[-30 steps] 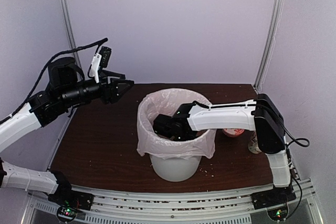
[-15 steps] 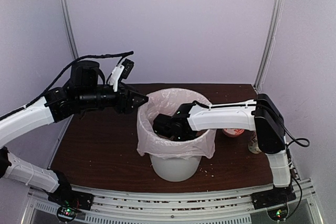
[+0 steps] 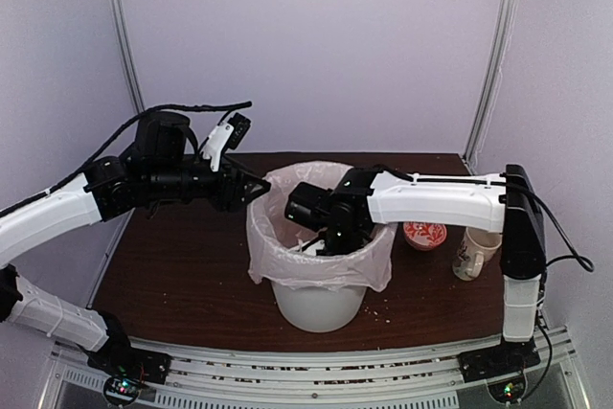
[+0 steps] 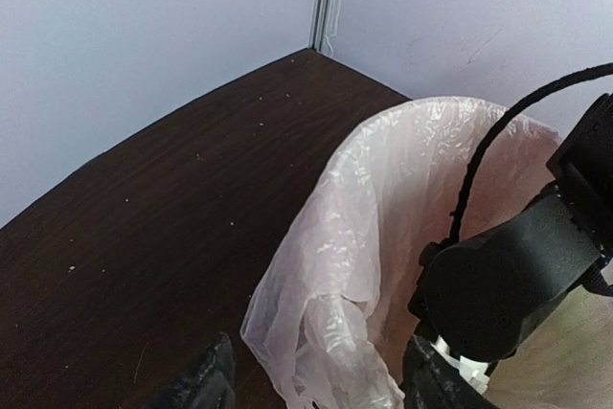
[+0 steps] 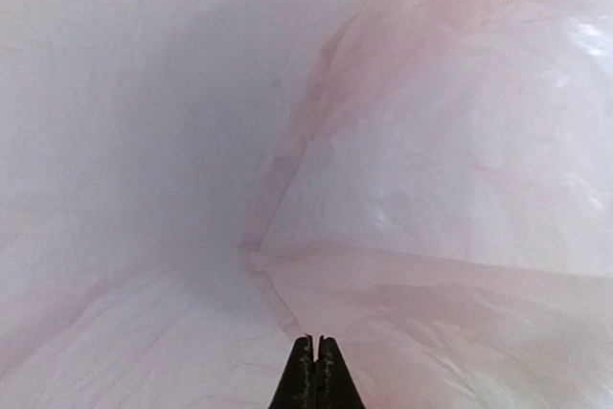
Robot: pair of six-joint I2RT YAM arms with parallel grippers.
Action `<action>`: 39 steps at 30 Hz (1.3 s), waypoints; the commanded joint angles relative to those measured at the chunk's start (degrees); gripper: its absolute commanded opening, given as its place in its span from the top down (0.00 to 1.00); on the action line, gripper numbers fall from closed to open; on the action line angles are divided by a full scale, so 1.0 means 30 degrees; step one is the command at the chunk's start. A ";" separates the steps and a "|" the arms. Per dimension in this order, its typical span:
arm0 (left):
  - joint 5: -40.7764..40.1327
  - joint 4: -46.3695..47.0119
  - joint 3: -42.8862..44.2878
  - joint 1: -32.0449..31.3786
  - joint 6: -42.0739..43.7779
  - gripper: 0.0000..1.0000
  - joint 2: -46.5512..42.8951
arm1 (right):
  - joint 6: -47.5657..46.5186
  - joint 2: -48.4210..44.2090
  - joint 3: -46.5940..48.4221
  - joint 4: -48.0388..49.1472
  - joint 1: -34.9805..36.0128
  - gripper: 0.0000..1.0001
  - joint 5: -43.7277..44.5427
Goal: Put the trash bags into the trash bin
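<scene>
**A:** Start on the left. What is the left gripper (image 3: pixel 257 187) doing?

**B:** Its fingers (image 4: pixel 209 385) are spread wide and hold nothing. A crinkled fold of the pink bag (image 4: pixel 330 323) stands up in the gap between them. I cannot tell whether either finger touches it.

**A:** And around those fingers?

**B:** The dark table (image 4: pixel 144 217) stretches out ahead of the left-hand finger. Ahead of the right-hand finger is the open mouth of the bag, with the black wrist (image 4: pixel 508 275) of the other arm reaching into it.

**A:** Where does the bag sit?

**B:** It lines the white bin (image 3: pixel 321 308). Its edge is turned over the rim and hangs down the outside, just under the left fingers.

**A:** The right gripper (image 5: pixel 316 347)?

**B:** It is down inside the bag, tips pressed together. Pale plastic lies ahead of them and on both sides, with a crease running down toward the tips. I cannot tell whether they pinch any of it.

**A:** Anything further right?

**B:** A red patterned cup (image 3: pixel 424 234) and a white mug (image 3: pixel 471 254) stand side by side on the table, outside the bin and well to the right of those closed fingers.
</scene>
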 commanded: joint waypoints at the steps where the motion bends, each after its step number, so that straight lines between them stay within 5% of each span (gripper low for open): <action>1: -0.0724 -0.0891 0.0187 -0.0016 0.0492 0.40 0.0277 | -0.0074 -0.0994 0.0468 -0.0042 -0.0104 1.00 -0.0467; 13: -0.1135 -0.0321 0.0155 -0.0011 0.0305 0.41 -0.0056 | -0.0206 -0.1891 0.3154 0.0834 -0.0369 1.00 -0.3981; 39: -0.2612 0.0970 0.0761 -0.0014 0.0868 0.45 -0.1625 | 0.0038 -0.3276 0.6746 0.1773 -0.1337 1.00 -0.6437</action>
